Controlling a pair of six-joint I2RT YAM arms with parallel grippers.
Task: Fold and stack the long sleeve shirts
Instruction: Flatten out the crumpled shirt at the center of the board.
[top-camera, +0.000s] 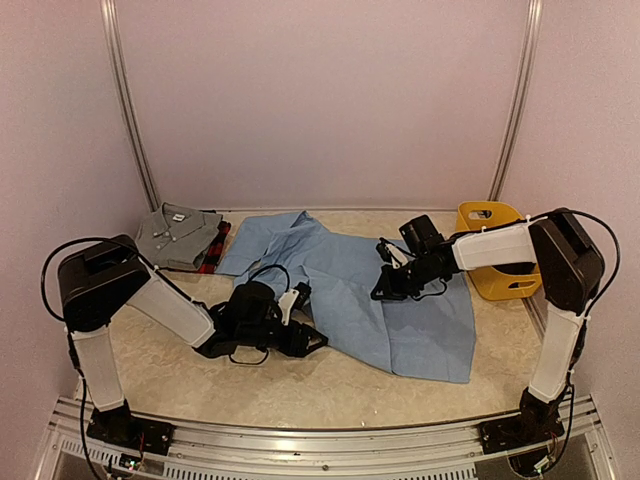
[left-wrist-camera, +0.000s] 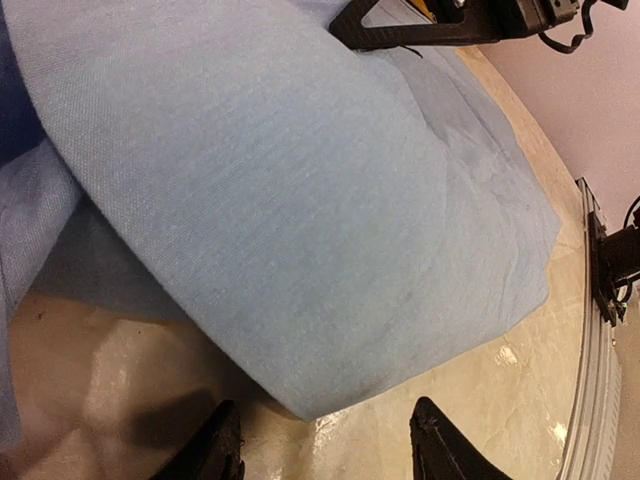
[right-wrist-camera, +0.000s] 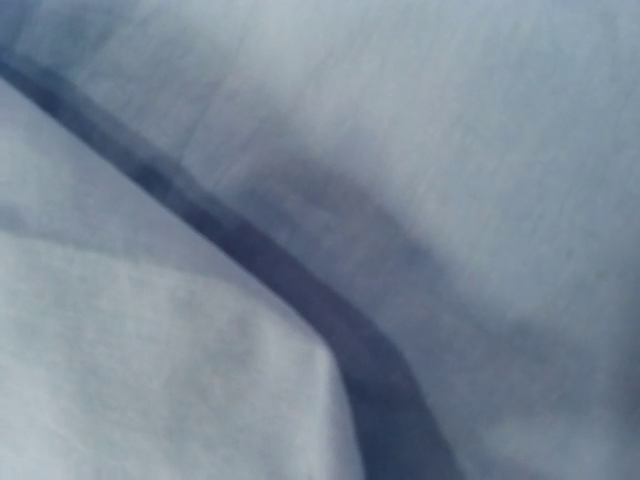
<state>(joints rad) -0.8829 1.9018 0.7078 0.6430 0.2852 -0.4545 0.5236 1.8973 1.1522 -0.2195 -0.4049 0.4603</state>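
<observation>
L wrist cam, nearest: left gripper (left-wrist-camera: 325, 405) w/ jaws spread, only bare table (left-wrist-camera: 120, 360) betw. them. Tips sit just short of a rounded edge of the blue shirt (left-wrist-camera: 300, 200); no contact seen. Nothing held.

R wrist cam: frame filled w/ blue cloth, one dark crease running top-left to bottom-centre. Own fingers not vis.

Top cam: right gripper (top-camera: 385, 285) down on the blue shirt's middle, clenched. Cannot tell whether cloth is pinched in it.

Labels: grey shirt (top-camera: 180, 240) carries a white neck label (top-camera: 178, 214); print too small to read.

Containers: yellow basket (top-camera: 490, 270) at far right, just behind the right arm (top-camera: 495, 245). Interior mostly hidden, contents cannot tell.

Orientation:
- Blue shirt lies flat, table centre, long axis diagonal from far-left to near-right. Wide straight edge is at the near-right end; the narrower rumpled end is far-left, near the grey shirt.
- Grey shirt folded, far-left corner, collar toward the far side.
- Plaid shirt (top-camera: 215, 248): only a red/black strip shows along the grey one's right edge, appar. beneath it.
</observation>
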